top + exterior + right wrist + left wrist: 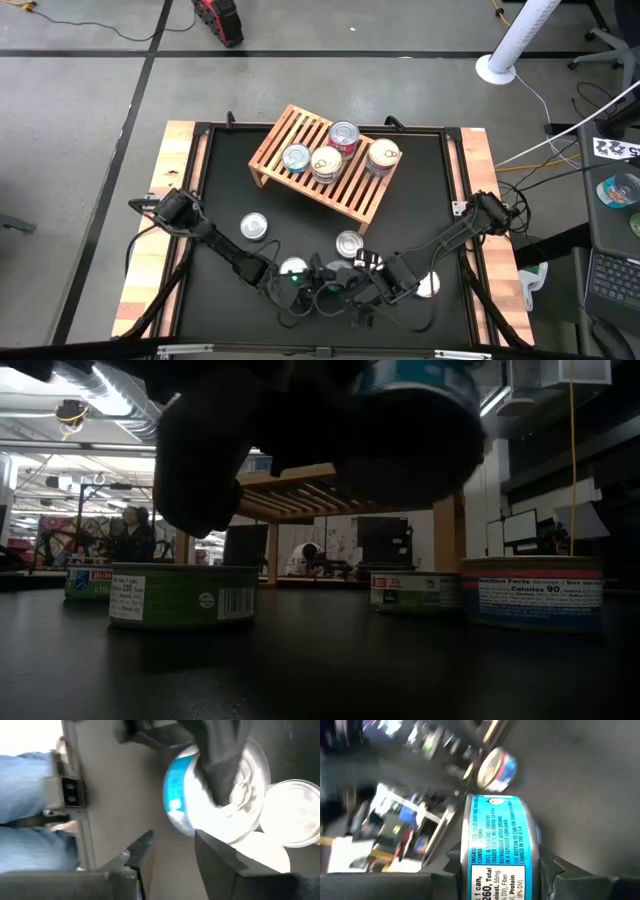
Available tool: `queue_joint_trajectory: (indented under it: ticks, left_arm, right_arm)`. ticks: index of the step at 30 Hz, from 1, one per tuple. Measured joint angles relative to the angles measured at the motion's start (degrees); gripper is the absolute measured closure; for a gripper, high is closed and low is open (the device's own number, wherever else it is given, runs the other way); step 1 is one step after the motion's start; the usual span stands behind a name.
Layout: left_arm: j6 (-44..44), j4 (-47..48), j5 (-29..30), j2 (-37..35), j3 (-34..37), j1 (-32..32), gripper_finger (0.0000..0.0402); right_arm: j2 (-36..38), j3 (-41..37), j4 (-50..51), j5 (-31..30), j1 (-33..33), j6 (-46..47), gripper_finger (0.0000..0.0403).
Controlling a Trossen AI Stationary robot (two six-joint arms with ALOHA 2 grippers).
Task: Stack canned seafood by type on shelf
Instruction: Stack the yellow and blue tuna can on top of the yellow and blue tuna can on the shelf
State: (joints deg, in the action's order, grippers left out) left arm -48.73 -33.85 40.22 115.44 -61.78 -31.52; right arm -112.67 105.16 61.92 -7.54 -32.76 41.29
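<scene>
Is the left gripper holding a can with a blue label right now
Yes: in the left wrist view the left gripper has its two fingers on either side of a blue-labelled can.

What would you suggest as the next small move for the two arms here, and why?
Probably the right gripper should back away: its fingers look open, while the left gripper holds the blue can between its fingers. The left arm could then likely carry it toward the shelf.
</scene>
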Motion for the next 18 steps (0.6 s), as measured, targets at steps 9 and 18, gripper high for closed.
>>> queue_joint_trajectory:
  ticks: [9, 18]
  left_arm:
    - [-2.96, 1.61, 17.24, -5.01, 0.02, -0.27, 0.0276]
    - [-12.60, 10.98, 28.93, -16.12, 0.02, 2.41, 0.0265]
  right_arm:
    - [0.03, 10.30, 14.16, -10.98, -3.37, -2.25, 0.0265]
    - [0.10, 14.21, 19.62, -16.93, -6.88, -0.80, 0.0264]
